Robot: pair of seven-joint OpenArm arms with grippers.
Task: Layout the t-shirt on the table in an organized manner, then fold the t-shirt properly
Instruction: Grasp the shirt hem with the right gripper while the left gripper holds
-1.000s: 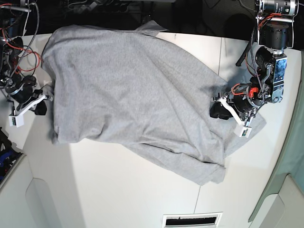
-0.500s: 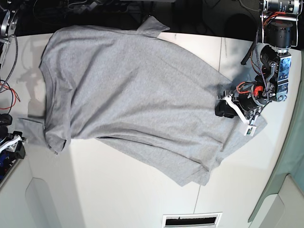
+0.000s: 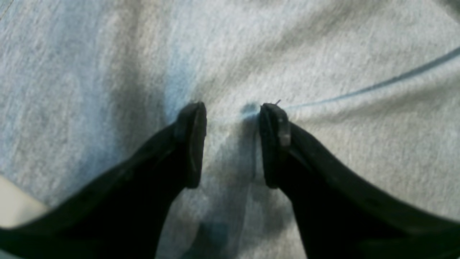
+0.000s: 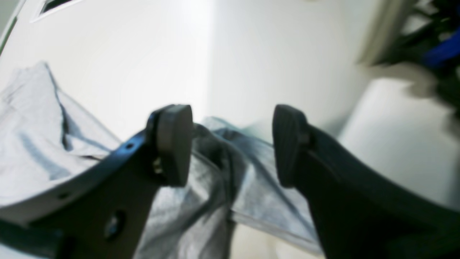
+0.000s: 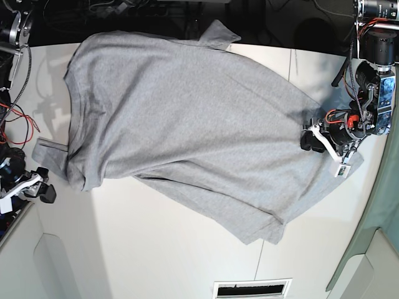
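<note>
My right gripper (image 5: 45, 192) has just let go of the t-shirt (image 5: 187, 124) and has pulled back to the table's (image 5: 156, 249) near left corner. Its jaws stand wide apart with nothing between them; in the right wrist view the cloth edge lies below and beyond the pads. The shirt has slid across the table toward the left arm's side, and its released end now lies crumpled, with a sleeve tucked out. I judge the layout is not finished: that end needs spreading again. My left gripper (image 5: 310, 141) has shifted a little sideways, with its fingers (image 3: 192, 144) partly apart and pressed on a ridge of grey fabric at the opposite edge. Whether it really pinches this ridge, I cannot tell.
</note>
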